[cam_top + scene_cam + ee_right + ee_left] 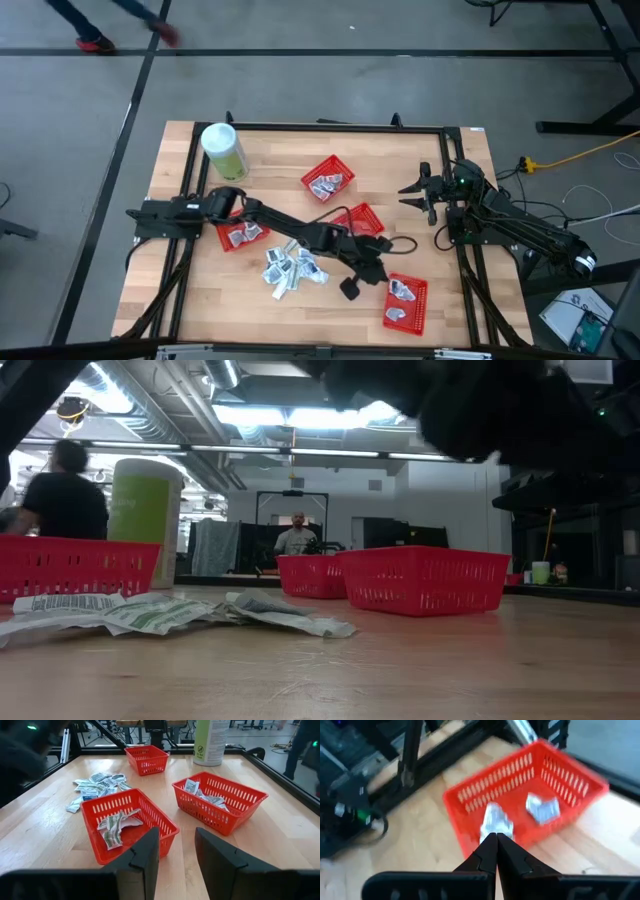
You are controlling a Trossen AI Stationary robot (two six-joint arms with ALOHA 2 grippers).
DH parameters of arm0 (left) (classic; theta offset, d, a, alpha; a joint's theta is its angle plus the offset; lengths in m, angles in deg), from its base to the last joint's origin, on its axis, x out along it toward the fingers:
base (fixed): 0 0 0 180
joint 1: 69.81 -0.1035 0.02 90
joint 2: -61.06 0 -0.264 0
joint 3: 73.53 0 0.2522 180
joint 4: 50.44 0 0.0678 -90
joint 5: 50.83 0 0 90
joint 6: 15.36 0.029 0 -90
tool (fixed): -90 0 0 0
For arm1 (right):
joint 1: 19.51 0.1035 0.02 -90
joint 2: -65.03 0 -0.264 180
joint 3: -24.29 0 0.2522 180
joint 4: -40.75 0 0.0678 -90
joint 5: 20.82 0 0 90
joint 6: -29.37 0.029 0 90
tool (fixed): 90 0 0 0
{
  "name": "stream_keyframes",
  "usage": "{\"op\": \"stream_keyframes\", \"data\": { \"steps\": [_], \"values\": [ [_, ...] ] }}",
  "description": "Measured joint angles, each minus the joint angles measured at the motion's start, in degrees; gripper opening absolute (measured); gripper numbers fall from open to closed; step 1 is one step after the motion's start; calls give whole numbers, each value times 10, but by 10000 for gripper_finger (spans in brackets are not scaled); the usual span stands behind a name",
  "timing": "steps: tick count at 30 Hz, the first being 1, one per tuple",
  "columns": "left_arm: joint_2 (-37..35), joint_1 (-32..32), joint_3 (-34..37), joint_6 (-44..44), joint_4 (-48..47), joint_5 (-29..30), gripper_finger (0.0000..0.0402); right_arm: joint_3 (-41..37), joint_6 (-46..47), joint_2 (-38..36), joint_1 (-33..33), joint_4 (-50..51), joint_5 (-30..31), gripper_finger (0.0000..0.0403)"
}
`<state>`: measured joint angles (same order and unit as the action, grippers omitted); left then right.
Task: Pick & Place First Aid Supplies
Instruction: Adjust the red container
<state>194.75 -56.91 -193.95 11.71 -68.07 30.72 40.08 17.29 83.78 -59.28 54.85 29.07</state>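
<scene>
Left wrist view: the left gripper (pixel 496 840) is shut and empty by the rim of a red basket (pixel 485 795) near the table's (pixel 440 330) front right corner.

You're in a robotics lab or open workshop: butcher-block table (pixel 200 290) in a black metal frame (pixel 330 127), concrete floor with taped lines, exposed ducts (pixel 150 420) and strip lights overhead, cables beyond the right gripper (pixel 418 192), people (pixel 62 495) at benches behind.
</scene>
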Motion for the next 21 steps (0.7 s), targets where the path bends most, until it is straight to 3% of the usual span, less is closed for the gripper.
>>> {"op": "stream_keyframes", "data": {
  "steps": [8,16,18,21],
  "values": [
    [-136,1,221,-15,157,63,2,0,0,0,0,0,0,126],
    [-296,16,429,-30,209,161,2,0,-20,0,0,0,1,126],
    [-330,14,471,-48,210,175,2,0,-71,0,0,-3,16,126],
    [-379,12,527,-69,241,198,1,0,-72,0,0,0,49,126]
  ]
}}
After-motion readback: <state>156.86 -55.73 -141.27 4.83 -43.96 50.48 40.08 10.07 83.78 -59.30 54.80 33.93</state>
